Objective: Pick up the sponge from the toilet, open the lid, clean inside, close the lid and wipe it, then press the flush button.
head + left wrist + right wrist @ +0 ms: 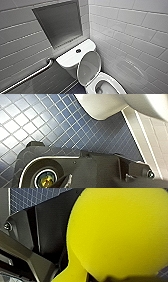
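Now, in the head view, the toilet is seen in the tiled corner, its lid raised upright before the tank, and a grab bar is fixed on the left wall. In the left wrist view, blue floor tiles are shown beneath the toilet; the left gripper is blurred, and its state cannot be told. In the right wrist view, the sponge is clamped by the right gripper, held clear of the floor.

Glossy white ceramic toilet, glossy plastic lid, matt yellow sponge, shiny metal rail
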Robot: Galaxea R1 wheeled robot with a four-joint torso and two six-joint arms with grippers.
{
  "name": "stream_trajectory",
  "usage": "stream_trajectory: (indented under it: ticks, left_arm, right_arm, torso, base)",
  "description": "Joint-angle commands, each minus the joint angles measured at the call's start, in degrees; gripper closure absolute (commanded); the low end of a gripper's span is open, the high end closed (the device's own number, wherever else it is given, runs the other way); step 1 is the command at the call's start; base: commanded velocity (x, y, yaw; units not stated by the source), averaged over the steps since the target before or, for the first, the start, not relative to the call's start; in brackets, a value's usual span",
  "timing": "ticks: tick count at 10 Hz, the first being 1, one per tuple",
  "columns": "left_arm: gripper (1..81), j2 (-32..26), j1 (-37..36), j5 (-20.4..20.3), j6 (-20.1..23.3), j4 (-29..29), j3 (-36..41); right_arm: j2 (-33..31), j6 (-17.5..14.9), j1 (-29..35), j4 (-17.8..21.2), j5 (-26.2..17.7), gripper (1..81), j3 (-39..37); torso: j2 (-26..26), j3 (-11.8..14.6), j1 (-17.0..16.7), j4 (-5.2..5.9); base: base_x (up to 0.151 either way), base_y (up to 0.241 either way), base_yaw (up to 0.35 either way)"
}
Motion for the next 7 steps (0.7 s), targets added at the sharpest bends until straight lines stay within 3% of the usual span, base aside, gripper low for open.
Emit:
stream_trajectory:
  ticks: [1,3,4,6,7]
  left_arm:
    - [1.0,-6.9,-9.9,5.7,-9.8,-0.6,10.4]
    - [1.0,-7.3,-15.1,5.0,-17.5,-1.1,11.8]
    - [1.0,-7.0,-18.5,4.9,-23.2,-3.3,12.4]
    - [1.0,-5.4,-23.6,4.4,-30.1,-6.3,12.1]
    - [1.0,-5.2,-25.0,2.3,-33.8,-6.4,11.6]
  right_arm:
    - [0.0,-0.2,-1.3,-1.2,-4.0,81.1,-0.8]
    - [1.6,-0.1,-1.3,-1.2,-4.0,81.1,-1.8]
    - [2.7,-0.1,-1.8,-1.3,-4.0,81.1,-2.2]
    - [4.7,-0.2,-2.2,-1.3,-4.0,81.1,-3.7]
    - [5.7,-0.1,-2.3,-1.1,-4.0,81.1,-5.1]
  torso:
    - [0.0,0.0,0.0,0.00]
    - [0.0,0.0,0.0,0.00]
    - [0.0,0.0,0.0,0.00]
    - [0.0,0.0,0.0,0.00]
    - [0.0,0.0,0.0,0.00]
  base:
    - [0.000,0.000,0.000]
    - [0.000,0.000,0.000]
    - [0.000,0.000,0.000]
    - [0.000,0.000,0.000]
    - [0.000,0.000,0.000]
